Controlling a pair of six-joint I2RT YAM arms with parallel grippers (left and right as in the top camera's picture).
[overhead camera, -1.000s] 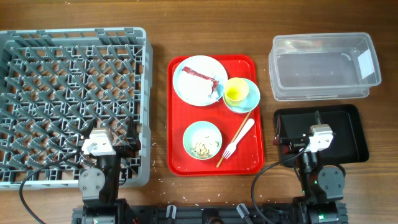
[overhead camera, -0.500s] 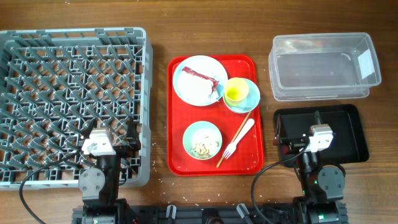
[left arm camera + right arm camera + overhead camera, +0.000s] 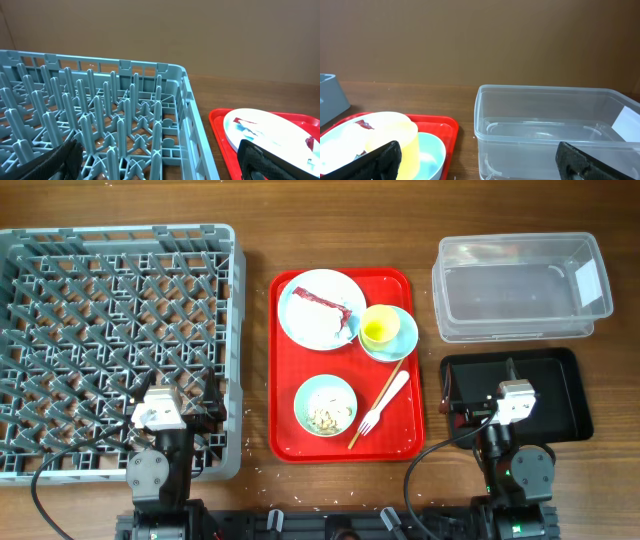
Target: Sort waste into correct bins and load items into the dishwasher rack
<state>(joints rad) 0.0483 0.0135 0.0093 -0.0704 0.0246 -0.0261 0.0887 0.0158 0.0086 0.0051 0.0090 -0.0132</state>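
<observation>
The grey dishwasher rack (image 3: pixel 120 330) lies at the left and holds nothing. A pale blue plate (image 3: pixel 322 310) carries the white napkin with its red wrapper strip (image 3: pixel 325 301). A yellow cup (image 3: pixel 378 326) stands in a pale blue bowl (image 3: pixel 404 340). A pale green bowl (image 3: pixel 325 406) holds beige scraps. The white fork (image 3: pixel 384 402) and the chopsticks (image 3: pixel 377 402) lie beside it. The clear tub (image 3: pixel 520 285) and the black tray (image 3: pixel 555 395) are at the right. My left gripper (image 3: pixel 175 393) (image 3: pixel 162 160) is open over the rack's near right corner. My right gripper (image 3: pixel 478 402) (image 3: pixel 482 162) is open over the black tray's left part.
The dishes sit on a red serving tray (image 3: pixel 290 420) between the rack and the bins. White crumbs lie on the wooden table along its front edge. Cables run from both arm bases at the front edge.
</observation>
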